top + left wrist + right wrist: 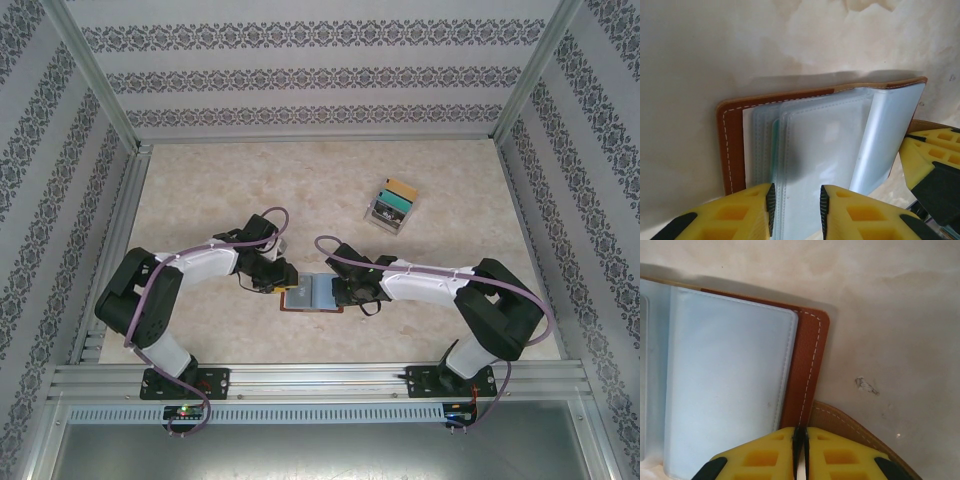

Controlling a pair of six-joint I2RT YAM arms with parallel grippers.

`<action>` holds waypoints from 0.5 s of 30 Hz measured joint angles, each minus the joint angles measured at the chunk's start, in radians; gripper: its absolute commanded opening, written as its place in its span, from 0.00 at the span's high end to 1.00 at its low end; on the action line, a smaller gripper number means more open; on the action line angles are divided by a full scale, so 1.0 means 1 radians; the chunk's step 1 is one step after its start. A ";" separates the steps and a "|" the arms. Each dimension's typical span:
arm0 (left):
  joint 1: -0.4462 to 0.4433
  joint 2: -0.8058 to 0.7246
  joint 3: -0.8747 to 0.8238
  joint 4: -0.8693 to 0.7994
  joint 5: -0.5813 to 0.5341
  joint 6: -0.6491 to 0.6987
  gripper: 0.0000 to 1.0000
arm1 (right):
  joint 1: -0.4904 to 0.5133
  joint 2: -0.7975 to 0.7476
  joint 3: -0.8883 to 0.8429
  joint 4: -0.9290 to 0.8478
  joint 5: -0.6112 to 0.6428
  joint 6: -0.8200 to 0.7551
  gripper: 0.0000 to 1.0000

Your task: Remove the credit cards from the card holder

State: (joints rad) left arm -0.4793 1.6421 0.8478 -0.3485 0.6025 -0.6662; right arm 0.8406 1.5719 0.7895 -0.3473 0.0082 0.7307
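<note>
Left wrist: left gripper (796,200) part-spread over the card holder (732,145) — slick, stiff credit cards (774,150) likely need edge pinching. Right gripper (800,445) rests slightly open at its leather edge.

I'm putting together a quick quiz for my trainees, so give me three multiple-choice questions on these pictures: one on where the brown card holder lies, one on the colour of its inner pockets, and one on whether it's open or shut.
1. Where does the card holder lie?
A) between the left gripper and the right gripper
B) in the far left corner of the table
C) against the far wall

2. What colour are its inner pockets?
A) red
B) pale blue
C) black

3. What state is it in?
A) snapped shut
B) spread open
C) standing on edge

Answers:
1 A, the top view shows it between the two grippers' tips.
2 B, both wrist views show pale blue sleeves.
3 B, the pockets lie exposed over the brown cover.
</note>
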 measured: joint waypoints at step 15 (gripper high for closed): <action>-0.008 0.017 0.002 0.032 0.043 0.000 0.58 | 0.000 0.006 0.000 0.003 -0.002 0.001 0.83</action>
State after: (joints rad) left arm -0.4877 1.6592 0.8494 -0.3164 0.6453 -0.6662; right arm 0.8406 1.5776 0.7895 -0.3443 0.0059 0.7315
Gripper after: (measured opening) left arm 0.404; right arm 0.171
